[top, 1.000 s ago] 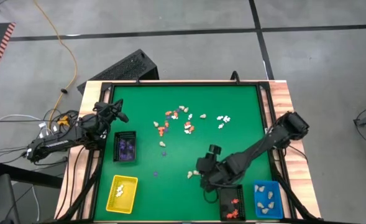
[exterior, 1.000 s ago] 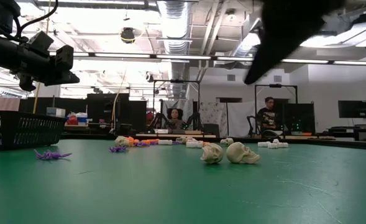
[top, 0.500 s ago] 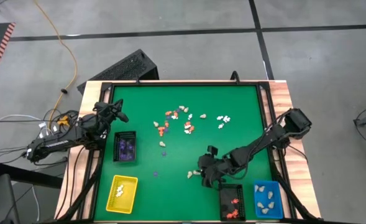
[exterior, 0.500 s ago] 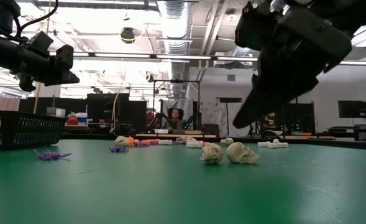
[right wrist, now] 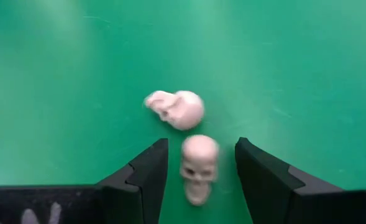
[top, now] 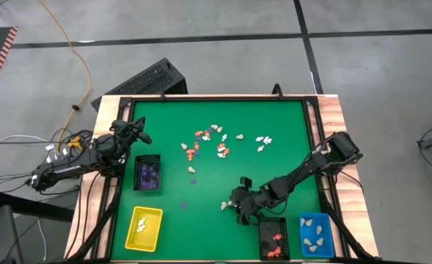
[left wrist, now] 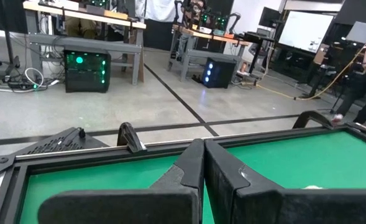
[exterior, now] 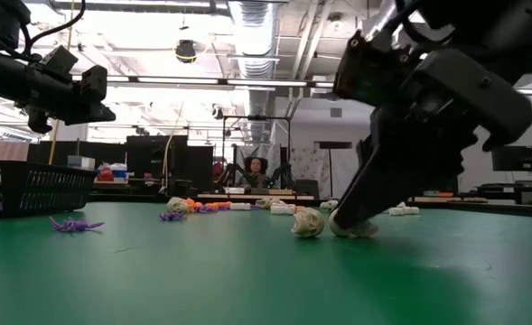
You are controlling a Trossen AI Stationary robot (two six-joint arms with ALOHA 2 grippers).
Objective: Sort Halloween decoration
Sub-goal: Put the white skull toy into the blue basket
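Your right end effector (right wrist: pixel 198 165) is down at the green bench (top: pixel 274 132), fingers part open and straddling one cream skull (right wrist: pixel 198 163), not closed on it yet. In the low view the tips sit right at that skull (exterior: pixel 354 226), at bench level. A second skull (right wrist: pixel 176 109) lies just beyond the first, nearly touching it, outside the fingers.

Risks from here, as I judge them:
- Close w/ the pair this tight and a finger may clip the second skull, knocking it away or dragging it along.
- The skull is rounded and small vs. the fingers; an off-centre squeeze could squirt it out forward.
- Tips look very low; pushing further down could scrape the bench surface.

The left end effector (left wrist: pixel 202 168) is shut, holding nothing visible, hovering at the left bench edge beyond the black tray w/ purple pieces (top: pixel 148 175). Leave it parked.

Rest of the decorations: the main cluster of orange-red, white and cream figurines (top: pixel 212 143) sits mid-bench toward the far side, unsorted, and a few purple bits (top: pixel 193 180) lie apart. Sorted so far: a blue tray w/ cream pieces (top: pixel 315 233), a black tray w/ orange-red pieces (top: pixel 274 238), and a yellow tray w/ white pieces (top: pixel 144 226). This skull likely belongs in the blue tray, close by your right arm; watch the swing over the black tray beside it.
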